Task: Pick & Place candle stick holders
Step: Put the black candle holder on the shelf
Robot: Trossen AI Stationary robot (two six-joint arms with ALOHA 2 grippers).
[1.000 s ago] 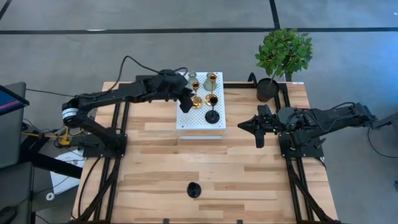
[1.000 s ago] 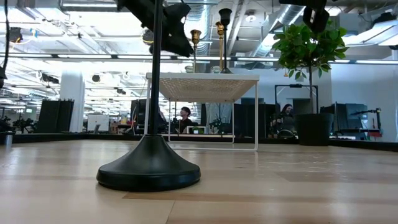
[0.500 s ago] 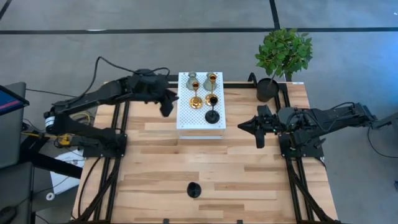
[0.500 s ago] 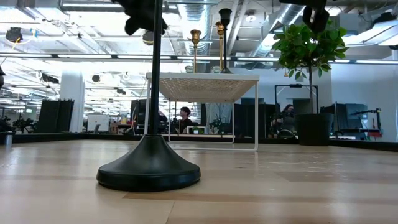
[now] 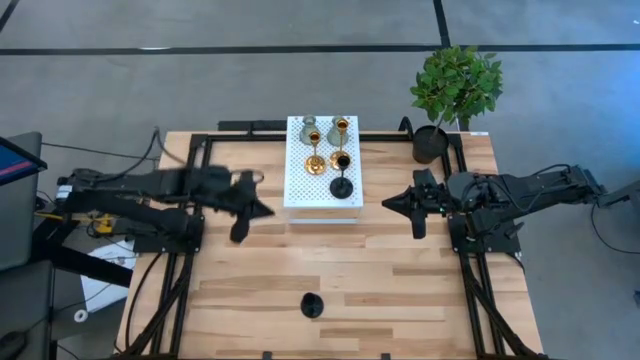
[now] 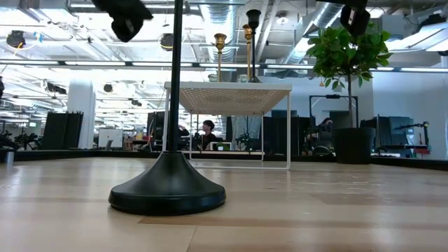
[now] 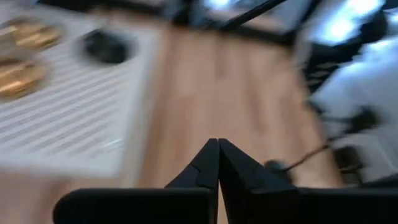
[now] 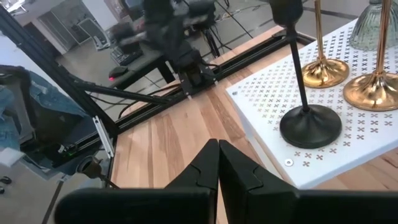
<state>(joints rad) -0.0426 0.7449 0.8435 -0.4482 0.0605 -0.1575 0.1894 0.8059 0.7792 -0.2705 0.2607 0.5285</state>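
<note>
Several candle stick holders stand on a white perforated stand (image 5: 298,190): two gold ones (image 5: 316,158), two grey-green ones (image 5: 309,124) and a black one (image 5: 342,182). Another black holder (image 5: 312,305) stands on its round base on the table near the front edge, and fills the low view's foreground (image 6: 166,190). My left gripper (image 5: 266,210) hovers shut and empty left of the stand; its wrist view shows the shut fingers (image 7: 217,149). My right gripper (image 5: 390,202) hovers shut and empty right of the stand (image 8: 217,152).
A black pot with a green plant (image 5: 455,90) stands at the table's far right corner. Bare wooden tabletop (image 5: 400,290) lies in front of the stand and around the lone black holder. Black frame rails run along the left and right sides.
My left gripper has drawn back from above the white stand, going toward the table's left and near edges and a little down. The holders on the stand and the black holder near the front edge have stayed put.
</note>
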